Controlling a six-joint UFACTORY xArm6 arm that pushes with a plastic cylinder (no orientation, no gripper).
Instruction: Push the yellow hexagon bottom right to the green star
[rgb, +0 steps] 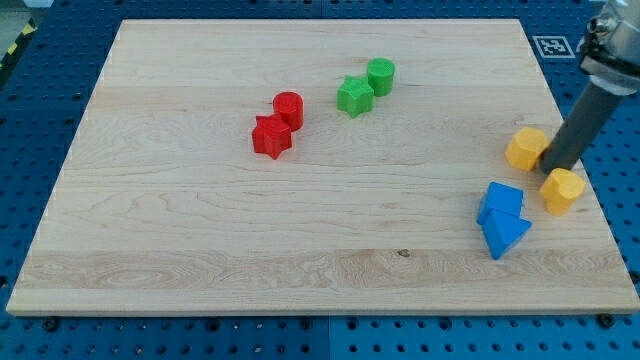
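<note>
The green star (354, 96) lies in the upper middle of the wooden board (200, 220), touching a green cylinder (380, 75) on its upper right. Two yellow blocks sit near the view's right edge: one with a hexagon-like outline (526, 148) and a rounder one (562, 190) below and to its right. The upper-left one of them is the hexagon. My tip (553, 167) stands in the gap between the two yellow blocks, close to both. The rod rises from it toward the view's top right.
A red cylinder (288, 108) and a red star (271, 137) touch each other left of the green pair. A blue cube (500, 203) and a blue triangle (505, 235) lie together just below and left of the yellow blocks. The board's right edge is close to them.
</note>
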